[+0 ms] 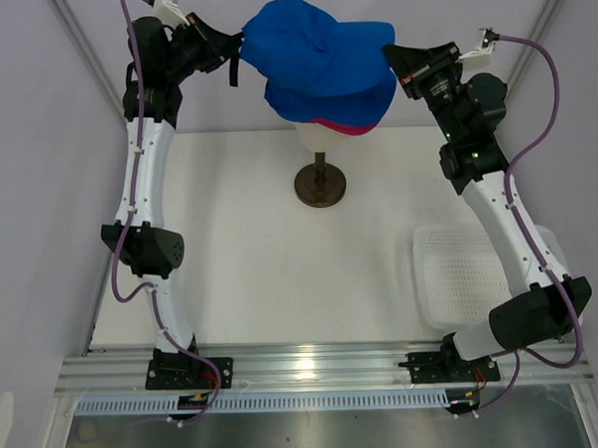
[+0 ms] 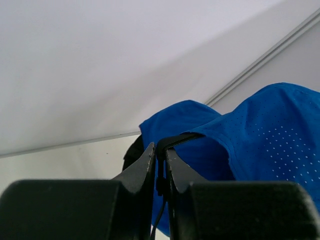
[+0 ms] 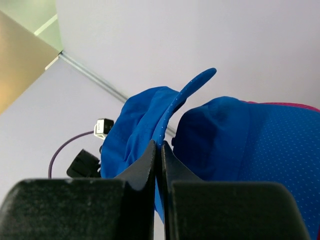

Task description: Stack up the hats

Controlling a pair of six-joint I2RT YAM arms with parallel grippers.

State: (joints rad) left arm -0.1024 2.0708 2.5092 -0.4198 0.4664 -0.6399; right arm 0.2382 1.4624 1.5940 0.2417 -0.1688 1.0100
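Note:
A royal blue hat (image 1: 306,40) hangs stretched between both grippers, just above the mannequin head (image 1: 315,140). My left gripper (image 1: 234,43) (image 2: 161,150) is shut on its black back strap (image 2: 180,137). My right gripper (image 1: 391,53) (image 3: 160,146) is shut on its curved brim (image 3: 192,90). Beneath it a second blue hat (image 1: 338,98) (image 3: 250,135) sits on the head. A magenta-pink hat (image 1: 342,127) (image 3: 292,105) lies under that one, with only its edge showing.
The cream head stands on a dark round stand (image 1: 320,185) at the back middle of the white table (image 1: 252,276). A white mesh basket (image 1: 470,276) sits at the right, beside the right arm. Pale walls close in behind and at the sides.

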